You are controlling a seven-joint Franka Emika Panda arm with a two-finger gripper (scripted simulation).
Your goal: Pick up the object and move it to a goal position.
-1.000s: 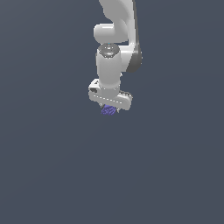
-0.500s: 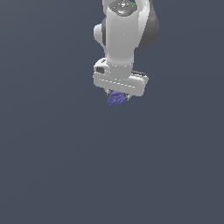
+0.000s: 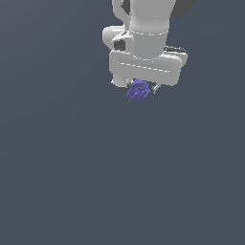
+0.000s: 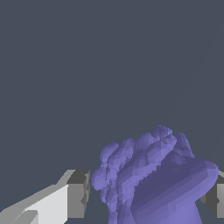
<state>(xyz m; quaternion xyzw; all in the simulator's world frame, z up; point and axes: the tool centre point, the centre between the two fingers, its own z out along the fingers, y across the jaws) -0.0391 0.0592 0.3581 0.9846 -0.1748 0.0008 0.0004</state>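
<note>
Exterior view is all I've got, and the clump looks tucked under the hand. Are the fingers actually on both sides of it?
Observer: Yes. In the wrist view the clump sits between the two fingers, one on each side of it.
Operator: Is it pinched tight?
Observer: It looks held, but the wrist view shows a thin dark gap between one finger and the clump, so I cannot confirm contact there.
Operator: Anything underneath it?
Observer: The wrist view shows only plain dark grey beyond the clump, nothing else.
</note>
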